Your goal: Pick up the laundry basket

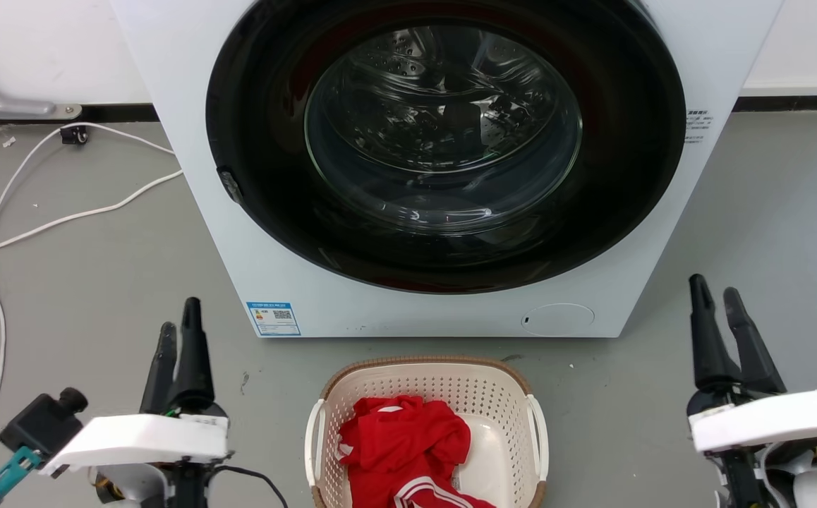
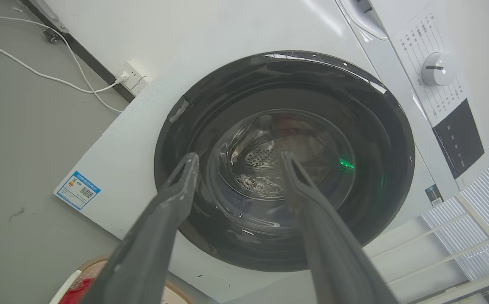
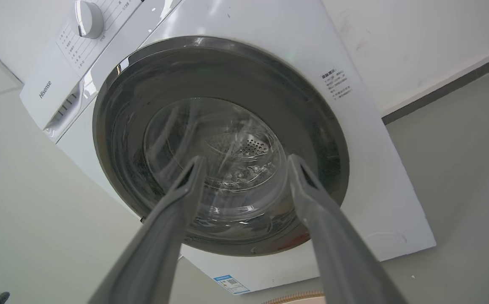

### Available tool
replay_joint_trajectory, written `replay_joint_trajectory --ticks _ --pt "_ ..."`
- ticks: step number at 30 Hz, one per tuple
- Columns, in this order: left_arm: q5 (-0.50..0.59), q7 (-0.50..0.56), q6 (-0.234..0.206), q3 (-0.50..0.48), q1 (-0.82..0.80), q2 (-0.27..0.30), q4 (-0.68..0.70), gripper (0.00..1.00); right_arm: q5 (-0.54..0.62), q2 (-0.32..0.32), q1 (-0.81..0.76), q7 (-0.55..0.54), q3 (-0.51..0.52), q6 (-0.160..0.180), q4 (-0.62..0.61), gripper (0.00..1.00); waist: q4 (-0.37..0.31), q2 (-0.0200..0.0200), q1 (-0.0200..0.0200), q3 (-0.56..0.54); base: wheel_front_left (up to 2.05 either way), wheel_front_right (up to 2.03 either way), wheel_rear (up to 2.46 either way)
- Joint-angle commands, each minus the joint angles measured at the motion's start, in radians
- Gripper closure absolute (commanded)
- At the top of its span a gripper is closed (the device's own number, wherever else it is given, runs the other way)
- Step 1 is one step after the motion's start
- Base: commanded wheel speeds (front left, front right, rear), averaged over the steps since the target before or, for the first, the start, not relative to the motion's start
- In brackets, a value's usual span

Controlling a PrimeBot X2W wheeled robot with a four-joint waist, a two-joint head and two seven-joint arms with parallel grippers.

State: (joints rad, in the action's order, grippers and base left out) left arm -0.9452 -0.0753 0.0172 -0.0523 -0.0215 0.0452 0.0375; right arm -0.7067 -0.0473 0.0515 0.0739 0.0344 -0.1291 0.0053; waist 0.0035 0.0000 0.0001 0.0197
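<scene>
The laundry basket (image 1: 507, 402) stands on the floor at the bottom centre of the head view, cream with perforated walls, a brown rim and white side handles. A red garment with white stripes (image 1: 401, 444) lies inside it. My left gripper (image 1: 179, 315) hangs to the basket's left, open and empty, well apart from it. My right gripper (image 1: 715, 291) is off to the basket's right, also open with nothing between its fingers. A corner of the basket (image 2: 72, 283) shows at the bottom of the left wrist view, and a sliver of its rim (image 3: 299, 297) in the right wrist view.
A white washing machine (image 1: 239, 240) with a round dark glass door (image 1: 444, 134), shut, stands just behind the basket. White cables (image 1: 63, 219) trail over the grey floor at the left toward the wall.
</scene>
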Motion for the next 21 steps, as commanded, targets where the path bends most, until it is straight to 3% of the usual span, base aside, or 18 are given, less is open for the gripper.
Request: replay_joint_trajectory --ticks 1,5,10,16,21 --pt "0.056 -0.011 0.002 0.021 0.000 0.004 0.034 0.00 0.051 -0.004 0.017 0.011 -0.013 -0.002 -0.025 0.00 -0.001 0.0000 -0.0001 0.001 0.00 0.00 0.00" --pt "0.096 -0.024 0.034 0.060 0.014 0.004 0.047 0.00 0.139 -0.004 0.010 0.025 -0.036 -0.002 -0.041 0.00 -0.002 0.0000 -0.0001 0.003 0.00 0.00 0.00" --pt "0.222 -0.039 0.062 0.079 0.017 0.004 0.063 0.00 0.220 -0.004 0.000 0.039 -0.049 -0.002 -0.044 0.00 -0.002 0.0000 -0.0001 0.004 0.00 0.00 0.00" --pt "0.385 -0.056 0.030 0.124 0.019 0.006 0.075 0.00 0.294 -0.004 -0.008 0.057 -0.033 -0.002 -0.048 0.00 -0.004 0.0000 -0.0001 0.005 0.00 0.00 0.00" --pt "0.495 -0.073 -0.008 0.202 0.014 0.044 0.084 0.00 0.364 -0.004 -0.016 0.073 -0.026 -0.002 -0.027 0.00 -0.003 0.0000 -0.0001 0.007 0.00 0.00 0.00"
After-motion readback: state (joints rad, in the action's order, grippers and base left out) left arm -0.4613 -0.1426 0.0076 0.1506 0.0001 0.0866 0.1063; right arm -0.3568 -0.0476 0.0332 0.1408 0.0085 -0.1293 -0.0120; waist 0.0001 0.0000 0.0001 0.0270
